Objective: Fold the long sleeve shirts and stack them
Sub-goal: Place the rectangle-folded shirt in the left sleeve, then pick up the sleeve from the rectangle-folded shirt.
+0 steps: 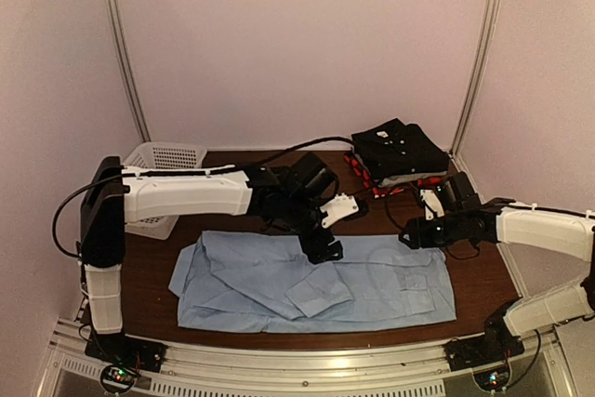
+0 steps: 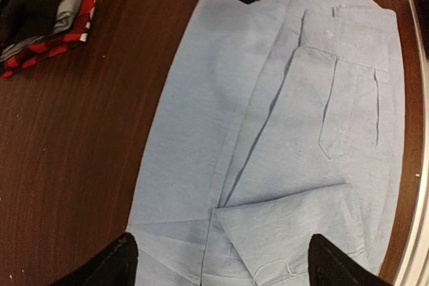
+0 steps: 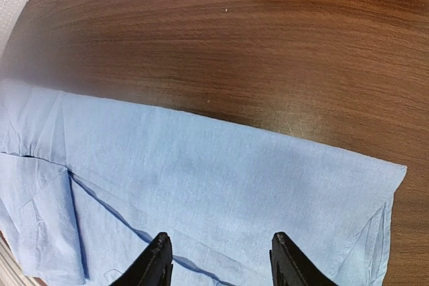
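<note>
A light blue collared shirt (image 1: pixel 372 281) lies flat across the front of the table, with a sleeve folded over its body. My left gripper (image 1: pixel 323 246) hovers over the shirt's upper middle. In the left wrist view the left gripper (image 2: pixel 221 246) is open, with only the flat shirt (image 2: pixel 281 132) below it. My right gripper (image 1: pixel 409 237) is over the shirt's upper right part. In the right wrist view the right gripper (image 3: pixel 220 242) is open above the cloth (image 3: pixel 201 179), gripping nothing. A stack of folded shirts (image 1: pixel 400 151), black on top of grey and red plaid, sits at the back right.
A white mesh basket (image 1: pixel 163 157) stands at the back left, partly behind my left arm. Bare wood (image 3: pixel 255 51) lies between the blue shirt and the folded stack (image 2: pixel 40 18). Walls close the table on three sides.
</note>
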